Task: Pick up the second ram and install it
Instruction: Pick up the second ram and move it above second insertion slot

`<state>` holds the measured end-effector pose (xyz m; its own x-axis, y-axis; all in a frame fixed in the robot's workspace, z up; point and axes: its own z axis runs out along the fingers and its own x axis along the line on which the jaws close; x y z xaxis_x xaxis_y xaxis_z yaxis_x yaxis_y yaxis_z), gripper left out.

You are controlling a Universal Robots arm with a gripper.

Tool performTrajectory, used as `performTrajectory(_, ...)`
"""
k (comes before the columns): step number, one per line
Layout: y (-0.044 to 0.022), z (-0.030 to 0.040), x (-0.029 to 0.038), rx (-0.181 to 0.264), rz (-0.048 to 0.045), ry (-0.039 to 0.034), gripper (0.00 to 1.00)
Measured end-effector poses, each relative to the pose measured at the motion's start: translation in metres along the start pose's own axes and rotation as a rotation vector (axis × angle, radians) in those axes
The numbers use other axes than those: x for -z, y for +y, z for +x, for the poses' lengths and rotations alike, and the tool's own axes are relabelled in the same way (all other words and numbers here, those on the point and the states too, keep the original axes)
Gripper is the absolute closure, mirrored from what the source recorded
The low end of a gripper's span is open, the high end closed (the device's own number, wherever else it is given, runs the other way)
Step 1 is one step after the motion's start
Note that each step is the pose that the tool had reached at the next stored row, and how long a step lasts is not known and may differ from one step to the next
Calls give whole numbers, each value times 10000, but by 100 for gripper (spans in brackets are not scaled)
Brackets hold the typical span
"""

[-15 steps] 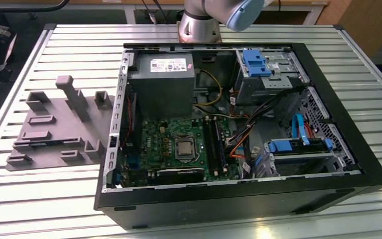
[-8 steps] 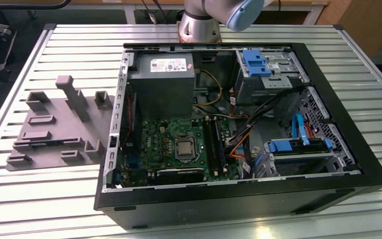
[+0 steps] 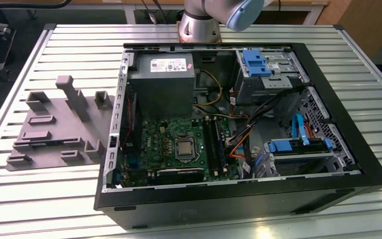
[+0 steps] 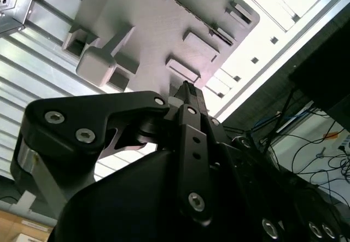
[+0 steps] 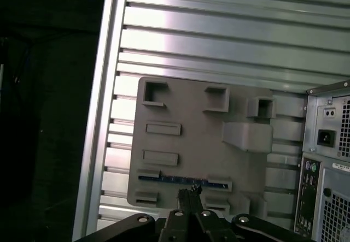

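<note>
Gripper point(image 5: 190, 189): fingers closed together with nothing between them, hanging over the grey holder point(image 5: 197, 138).
Second ram point(image 5: 183, 180): blue stick lying in a slot of the grey holder, apart from the gripper.
Grey holder: on the desk point(image 5: 219, 40), between a desk edge and the open computer case point(image 3: 244, 124).

Plenty of room around the gray fixture plate point(image 3: 58, 132): bare slatted table point(image 3: 85, 45) on three sides, open air above. Only snags there are its own upright posts point(image 3: 71, 97), one of them tall, and the low blocks just beside the slot where the blue ram point(image 5: 169, 179) lies. The open PC case point(image 3: 244, 199) sits close on the exterior view's right. Inside is tighter: power supply point(image 3: 164, 82) filling one end, drive cages point(image 3: 267, 74) and loose cables point(image 3: 240, 139) crowding the memory slots point(image 3: 212, 144) from the exterior view's right. Straight down over the motherboard point(image 3: 154, 144) looks free.
</note>
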<state>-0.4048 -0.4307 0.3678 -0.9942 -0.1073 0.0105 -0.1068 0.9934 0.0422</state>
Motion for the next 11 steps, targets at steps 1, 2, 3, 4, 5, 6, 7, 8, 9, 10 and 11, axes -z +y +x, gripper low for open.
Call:
performTrajectory(1,0,2,0,69,0,2,89)
performTrajectory(2,0,3,-1,145,1,6,89)
performTrajectory(3,1,4,0,226,3,10,89)
performTrajectory(4,1,4,0,320,4,14,89)
performTrajectory(5,1,5,0,401,5,18,89)
performTrajectory(6,1,6,0,496,6,23,89)
performTrajectory(7,1,6,-1,584,7,26,89)
performTrajectory(8,1,6,-1,671,7,29,89)
performTrajectory(9,1,6,-2,762,8,32,89)
performTrajectory(10,1,6,-2,850,9,37,89)
performTrajectory(11,0,7,-2,940,10,40,89)
